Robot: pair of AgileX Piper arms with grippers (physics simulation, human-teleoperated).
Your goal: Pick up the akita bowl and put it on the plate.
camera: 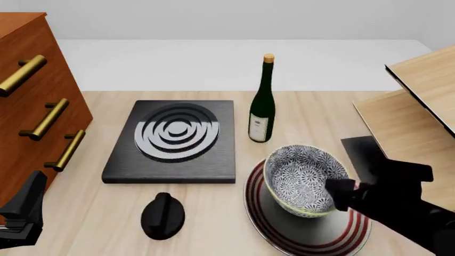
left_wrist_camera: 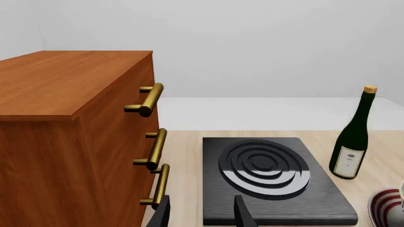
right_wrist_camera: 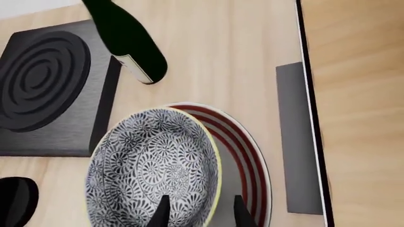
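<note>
The akita bowl point(camera: 302, 178) point(right_wrist_camera: 151, 161), white with a dense blue floral pattern and a yellowish rim, leans tilted over the plate point(camera: 281, 237) point(right_wrist_camera: 251, 156). The plate is white with red rings, and its edge also shows in the left wrist view point(left_wrist_camera: 385, 204). My right gripper point(camera: 341, 194) point(right_wrist_camera: 202, 213) is at the bowl's right rim. One finger is inside the bowl and one outside, spread apart with a gap to the rim: open. My left gripper point(camera: 21, 213) point(left_wrist_camera: 202, 213) hangs open and empty at the near left, by the drawers.
A black slab with grey rings point(camera: 174, 138) lies left of the plate, with a black knob point(camera: 163, 215) in front of it. A dark green bottle point(camera: 261, 106) stands just behind the plate. A wooden drawer cabinet point(camera: 29, 96) is on the left, wooden shelving point(camera: 419, 106) on the right.
</note>
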